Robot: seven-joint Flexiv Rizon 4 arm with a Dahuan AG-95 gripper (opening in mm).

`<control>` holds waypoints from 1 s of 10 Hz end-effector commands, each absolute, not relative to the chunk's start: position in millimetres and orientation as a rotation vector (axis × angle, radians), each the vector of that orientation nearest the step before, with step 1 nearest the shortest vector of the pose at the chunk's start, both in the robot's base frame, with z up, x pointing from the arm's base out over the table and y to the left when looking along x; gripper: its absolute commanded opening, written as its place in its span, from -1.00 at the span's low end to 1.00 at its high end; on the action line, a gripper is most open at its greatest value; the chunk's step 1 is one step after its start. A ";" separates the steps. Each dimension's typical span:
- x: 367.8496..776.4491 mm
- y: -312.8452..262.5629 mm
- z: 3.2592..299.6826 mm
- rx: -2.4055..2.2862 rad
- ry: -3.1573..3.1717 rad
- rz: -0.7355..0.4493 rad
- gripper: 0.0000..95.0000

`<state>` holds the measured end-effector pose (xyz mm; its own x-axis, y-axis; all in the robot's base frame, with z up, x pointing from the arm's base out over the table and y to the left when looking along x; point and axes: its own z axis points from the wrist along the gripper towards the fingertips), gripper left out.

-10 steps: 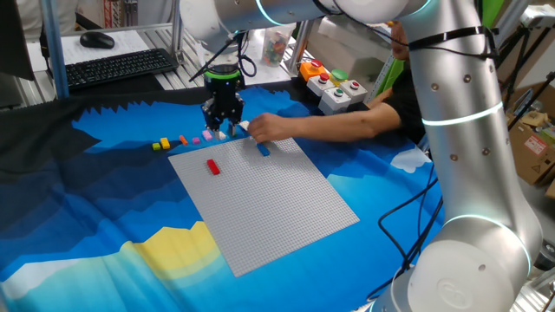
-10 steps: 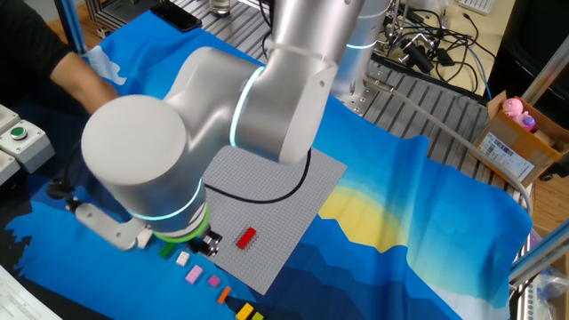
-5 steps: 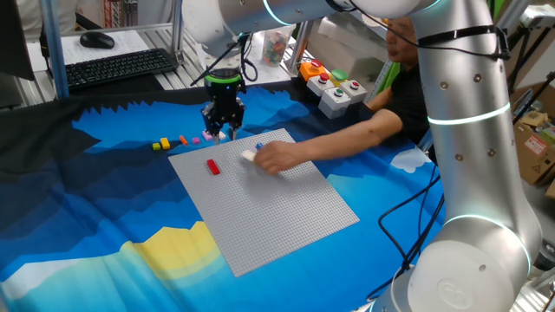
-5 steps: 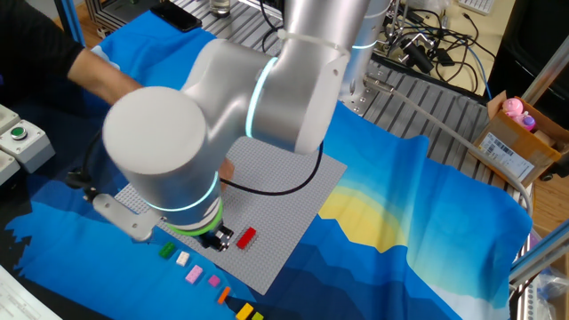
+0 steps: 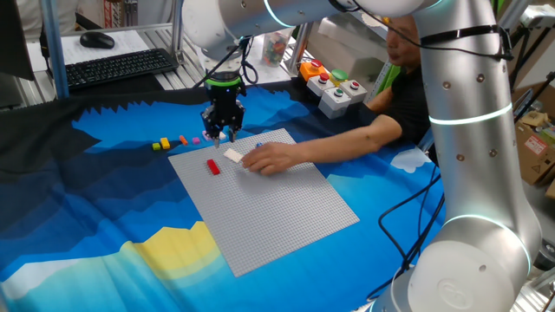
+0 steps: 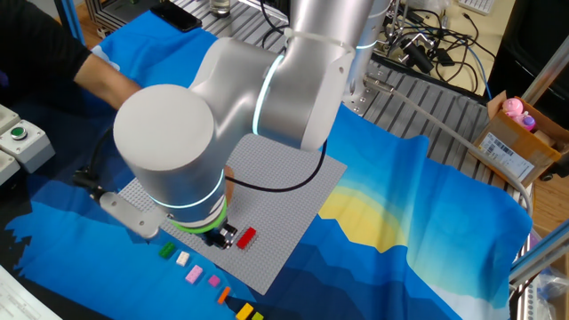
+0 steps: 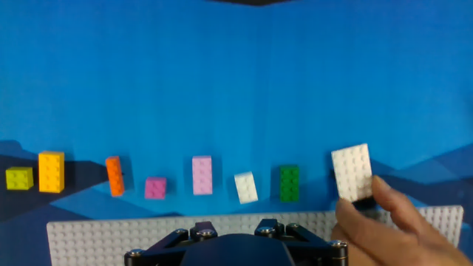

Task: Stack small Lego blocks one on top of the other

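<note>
on the far edge of the grey baseplate (image 5: 260, 195) is where your trouble sits: the gripper (image 5: 218, 132) hangs low over that edge while a person's hand (image 5: 270, 158) reaches in over the plate right beside it, with a white plate piece (image 5: 234, 154) at the fingertips. if you drop or swing toward the plate now, you could clip that hand, so i'd wait for it to clear.

the small lego blocks are in a row on the blue cloth (image 7: 222, 89) just beyond the plate. in the hand view you get lime (image 7: 19, 178), yellow (image 7: 51, 171), orange (image 7: 114, 176), small pink (image 7: 155, 188), tall pink (image 7: 202, 175), white (image 7: 245, 187) and green (image 7: 290, 182), each apart from its neighbour but not by much. a red block (image 5: 212, 166) sits alone on the plate, close to the gripper. nothing is stacked yet.

the fingers stand partly open, and nothing visibly sits between them.

second risk: the gaps in that row look tight, so a slightly off descent probably nudges a neighbour, and these bricks will skid on cloth.

open room is past the row, all bare cloth. toward you, the plate edge and that hand close things off.
</note>
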<state>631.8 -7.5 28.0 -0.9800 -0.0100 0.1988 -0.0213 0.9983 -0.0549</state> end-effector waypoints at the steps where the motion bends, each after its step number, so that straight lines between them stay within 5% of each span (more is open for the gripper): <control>1: 628.5 -6.5 26.2 0.084 -2.940 0.100 -0.20; 10: 615.8 -12.0 19.1 0.099 -2.949 0.105 -0.20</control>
<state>617.6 -12.6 17.4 -0.9798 -0.0611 0.1906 -0.0742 0.9953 -0.0619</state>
